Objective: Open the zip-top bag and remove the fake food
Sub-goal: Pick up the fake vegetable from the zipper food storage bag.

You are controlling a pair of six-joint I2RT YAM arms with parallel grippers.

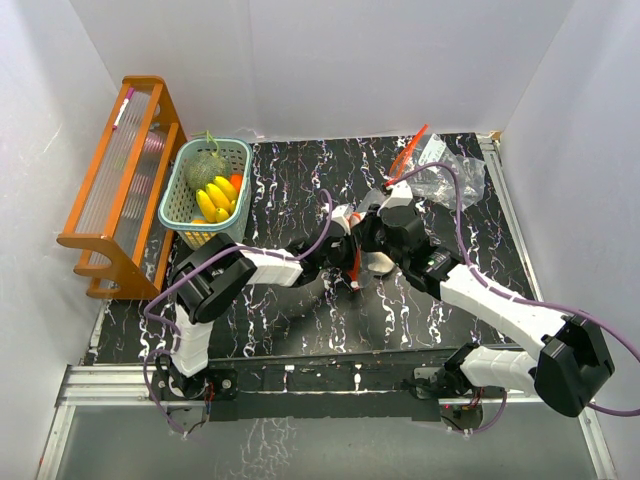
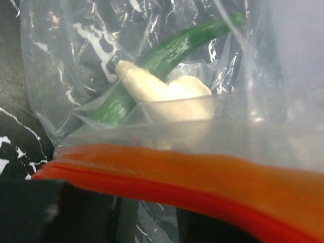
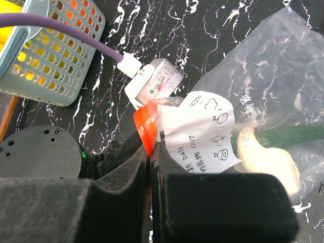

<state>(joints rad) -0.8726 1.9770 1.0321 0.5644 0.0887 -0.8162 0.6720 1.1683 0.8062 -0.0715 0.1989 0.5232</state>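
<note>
1. The wooden rack (image 1: 120, 190) stands at the far left against the wall. It is out of both arms' way and has no part in this job.
2. Just beside the rack, the basket (image 1: 172, 195) holds bananas (image 1: 215, 198) and an orange (image 1: 236, 182). It sits near the left arm, so it is probably the drop spot for the fake food.
3. The left claw (image 1: 342, 258) meets the right arm at the middle of the table (image 1: 300, 180). Its camera is right up against the orange zip strip (image 2: 177, 172). I cannot tell whether its fingers are closed on the strip or only next to it. It faces the other arm, which suits pulling one lip of the bag away.
4. The bag (image 3: 263, 76) lies between the two arms, and some of the fake food is not yet out. A green pepper (image 2: 167, 53) lies inside with a pale piece (image 2: 167, 98) resting against it. The strip looks like one unbroken band from the left wrist, so I judge the mouth is sealed there.
5. The right claw (image 3: 152, 152) is clamped tight on the end of the zip strip, next to the white label (image 3: 202, 131). It probably acts as the anchor, so the bag cannot slide while the other side is worked.
6. Crumpled clear plastic (image 1: 450, 175) lies at the far right (same bag or another, I cannot tell).
</note>
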